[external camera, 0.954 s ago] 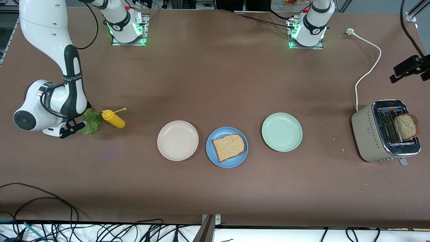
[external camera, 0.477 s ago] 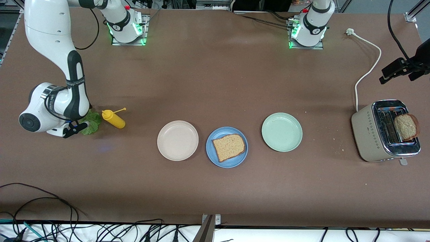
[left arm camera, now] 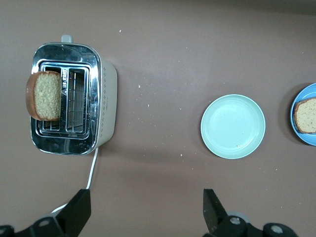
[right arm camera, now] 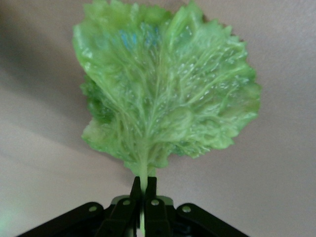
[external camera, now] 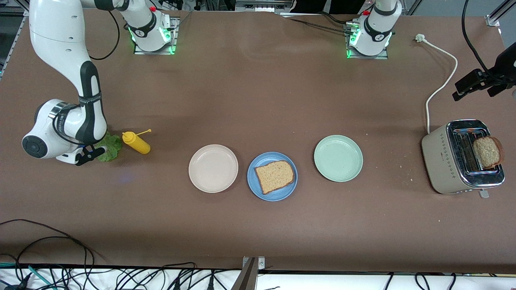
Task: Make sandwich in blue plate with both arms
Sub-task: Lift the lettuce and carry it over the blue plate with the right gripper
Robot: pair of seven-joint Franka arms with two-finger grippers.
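The blue plate lies near the table's middle with one slice of brown bread on it. A second slice stands up out of the toaster at the left arm's end. The green lettuce leaf lies on the table at the right arm's end. My right gripper is down at the table, shut on the lettuce leaf's pale stem. My left gripper hangs open and holds nothing, over bare table beside the toaster and its bread.
A yellow squeeze bottle lies right beside the lettuce. A beige plate and a pale green plate flank the blue one. The toaster's white cord trails toward the left arm's base. Cables hang along the front edge.
My right gripper has closed on the lettuce stem. My left gripper has drifted a little toward the middle of the table, still open.
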